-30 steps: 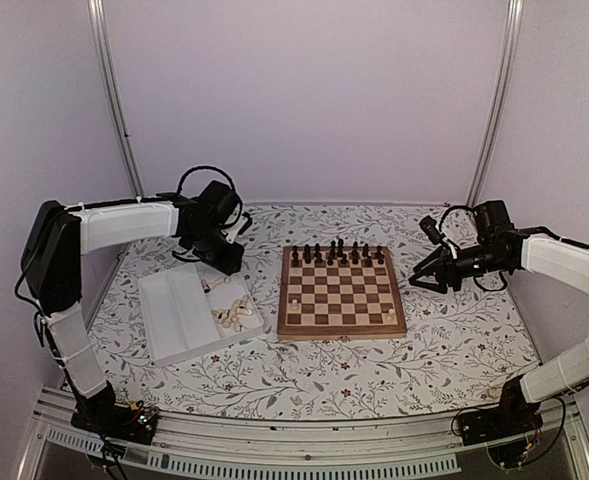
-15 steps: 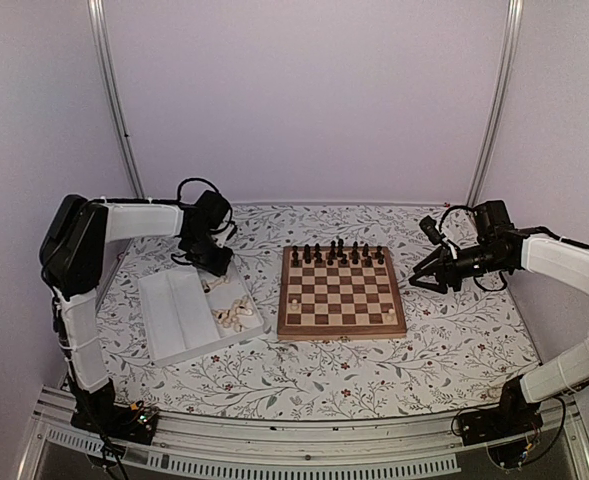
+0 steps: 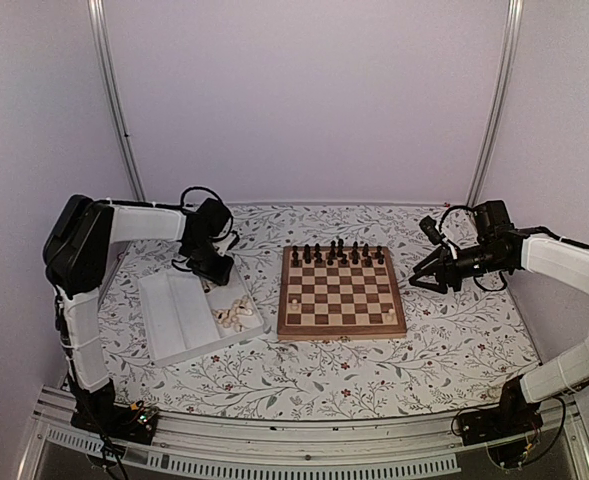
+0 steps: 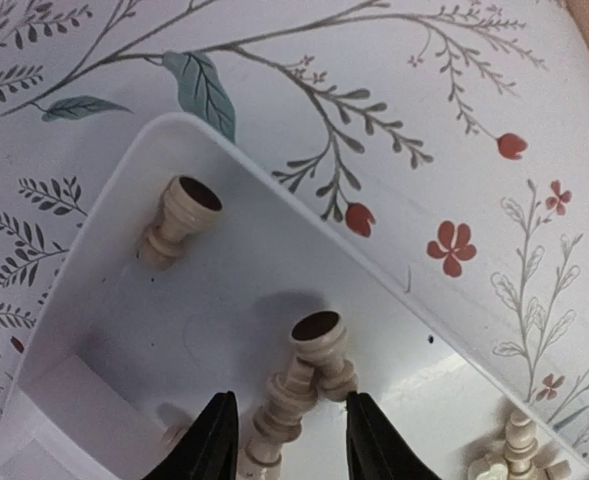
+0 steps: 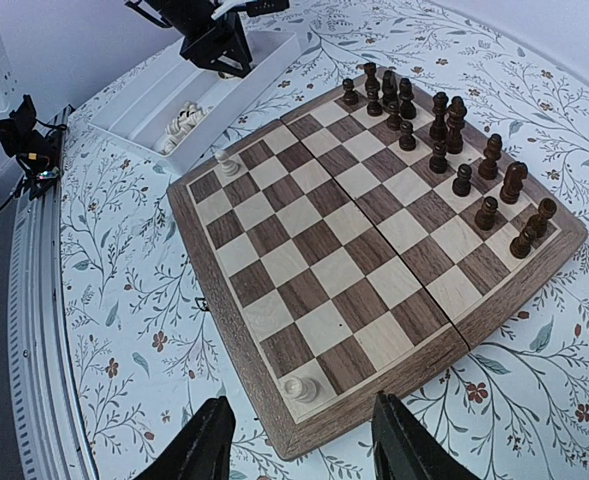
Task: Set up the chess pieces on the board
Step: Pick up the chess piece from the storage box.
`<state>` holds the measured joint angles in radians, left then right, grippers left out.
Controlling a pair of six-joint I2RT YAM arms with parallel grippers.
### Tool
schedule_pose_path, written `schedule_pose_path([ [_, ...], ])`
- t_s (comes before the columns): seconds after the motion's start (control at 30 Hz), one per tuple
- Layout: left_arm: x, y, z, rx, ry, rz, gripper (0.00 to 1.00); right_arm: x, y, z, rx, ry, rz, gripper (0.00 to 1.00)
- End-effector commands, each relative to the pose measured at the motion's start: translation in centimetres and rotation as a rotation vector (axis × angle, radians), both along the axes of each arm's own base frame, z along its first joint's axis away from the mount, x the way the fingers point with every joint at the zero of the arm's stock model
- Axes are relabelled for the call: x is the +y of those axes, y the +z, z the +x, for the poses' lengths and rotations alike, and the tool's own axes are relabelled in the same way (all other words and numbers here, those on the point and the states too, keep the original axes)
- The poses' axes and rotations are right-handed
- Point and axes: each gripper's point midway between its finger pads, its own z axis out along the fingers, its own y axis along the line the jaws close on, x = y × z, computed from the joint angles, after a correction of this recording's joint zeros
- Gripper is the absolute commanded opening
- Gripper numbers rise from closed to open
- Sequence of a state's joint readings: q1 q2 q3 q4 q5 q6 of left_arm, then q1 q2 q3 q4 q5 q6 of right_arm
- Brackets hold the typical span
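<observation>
The board [image 3: 342, 295] lies mid-table with dark chessmen along its far rows. Two pale chess pieces stand on it, one at the near left corner [image 3: 292, 297] and one at the near right corner [image 3: 387, 316]. The right wrist view shows the same pieces [image 5: 301, 388] [image 5: 226, 162] on the board [image 5: 314, 250]. More pale pieces [image 3: 236, 315] lie in the white tray [image 3: 174, 320]. My left gripper [image 4: 292, 445] hangs open low in the tray's far corner, straddling two lying pieces [image 4: 309, 375]; another piece [image 4: 179, 215] lies apart. My right gripper [image 5: 304, 440] is open and empty, right of the board.
The tray [image 4: 124, 300] has a raised rim and an inner divider close to my left fingers [image 4: 217, 440]. A flowered cloth [image 3: 304, 375] covers the table. Metal posts stand at the back corners, and a rail runs along the near edge.
My left arm has drawn in and lowered its gripper over the tray's far corner. The right arm and the pieces on the board have not moved.
</observation>
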<state>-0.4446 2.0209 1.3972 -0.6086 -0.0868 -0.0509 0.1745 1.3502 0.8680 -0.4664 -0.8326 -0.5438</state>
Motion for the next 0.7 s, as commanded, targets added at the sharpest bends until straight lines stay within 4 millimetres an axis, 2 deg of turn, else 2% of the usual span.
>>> schedule_pose_path([
  [0.0,1.0,-0.4,-1.5,0.045,-0.015,0.020,0.39,0.1,-0.4,-0.2,0.013,0.017,0.008,0.50],
  [0.23,1.6,-0.8,-2.4,0.083,-0.014,0.043,0.35,0.2,-0.4,-0.3,0.015,0.018,0.009,0.50],
  [0.43,1.9,-1.1,-3.6,0.127,-0.019,0.056,0.18,0.2,-0.3,-0.3,0.018,0.020,0.012,0.50],
  [0.53,1.2,0.4,-3.7,0.096,-0.025,-0.001,0.11,0.3,0.0,-0.5,0.018,0.031,0.021,0.48],
  [0.63,0.5,3.1,-3.2,0.007,-0.037,-0.070,0.07,0.6,0.7,-0.5,0.009,0.050,0.035,0.46],
  [0.67,0.0,3.4,-3.4,-0.003,-0.051,-0.103,0.06,0.8,1.1,-0.4,0.007,0.056,0.040,0.46],
])
